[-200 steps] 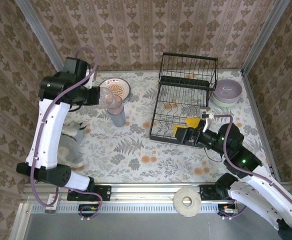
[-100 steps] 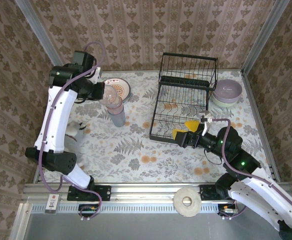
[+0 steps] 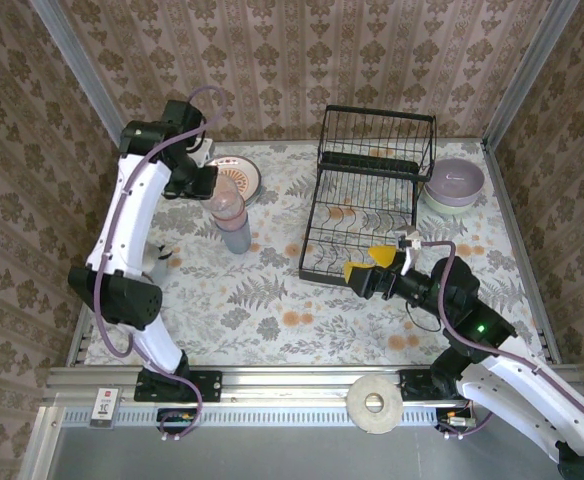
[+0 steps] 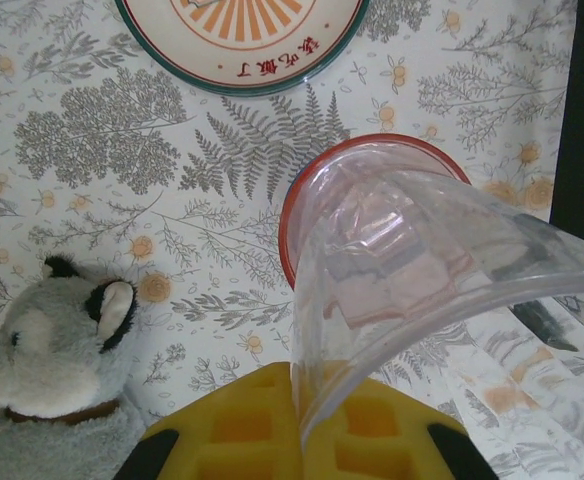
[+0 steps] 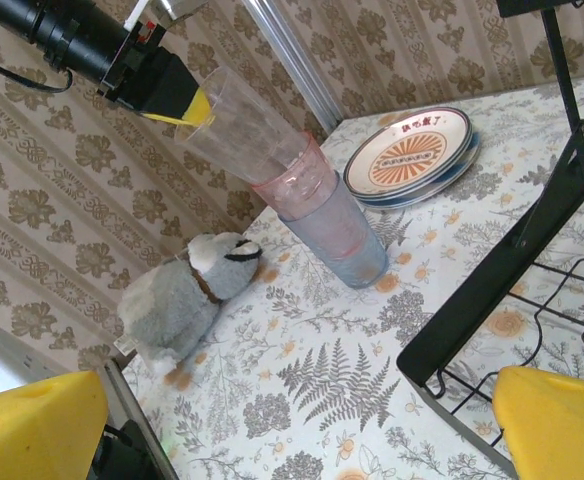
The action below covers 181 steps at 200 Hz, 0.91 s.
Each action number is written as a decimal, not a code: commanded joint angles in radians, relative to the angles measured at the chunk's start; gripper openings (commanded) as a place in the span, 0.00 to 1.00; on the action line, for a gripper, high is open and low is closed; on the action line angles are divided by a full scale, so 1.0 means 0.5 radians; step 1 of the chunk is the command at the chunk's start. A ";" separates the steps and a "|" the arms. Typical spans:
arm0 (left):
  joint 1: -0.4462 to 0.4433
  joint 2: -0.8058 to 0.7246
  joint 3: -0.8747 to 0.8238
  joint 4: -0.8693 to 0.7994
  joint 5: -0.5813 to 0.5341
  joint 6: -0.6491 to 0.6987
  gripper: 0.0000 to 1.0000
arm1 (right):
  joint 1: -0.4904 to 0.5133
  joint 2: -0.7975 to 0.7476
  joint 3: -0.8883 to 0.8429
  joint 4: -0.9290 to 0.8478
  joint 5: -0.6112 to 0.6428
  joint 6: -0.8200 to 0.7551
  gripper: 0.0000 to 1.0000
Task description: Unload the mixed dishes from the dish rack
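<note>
The left gripper [image 3: 204, 184] pinches a tilted clear tumbler [image 4: 422, 260], its base inside the standing tumbler [image 5: 337, 235]; that slant could topple both. The right gripper [image 3: 369, 261] is spread.

We find one marking of note: a short row of red characters [image 4: 277, 60] printed on the cream band of the round cream plate with an orange sunburst centre and a dark green rim [image 4: 242, 30]. In the left wrist view we count four characters, apparently Chinese. We cannot read them with certainty.

In the right wrist view the same row [image 5: 419, 122] shows on the plate [image 5: 412, 155], too small to read.

In the top view, a white tag [image 3: 103, 405] with a red mark lies on the aluminium rail [image 3: 292, 385]. It is illegible.
</note>
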 commanded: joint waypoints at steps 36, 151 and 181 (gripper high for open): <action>0.029 0.156 -0.035 -0.062 0.055 0.091 0.00 | 0.019 -0.023 -0.025 0.102 0.020 0.028 1.00; -0.155 0.474 0.297 -0.040 0.304 0.068 0.00 | 0.025 -0.044 -0.027 0.082 0.129 0.006 1.00; -0.251 0.540 0.378 -0.047 0.237 0.052 0.00 | 0.025 -0.069 -0.006 0.029 0.173 -0.023 1.00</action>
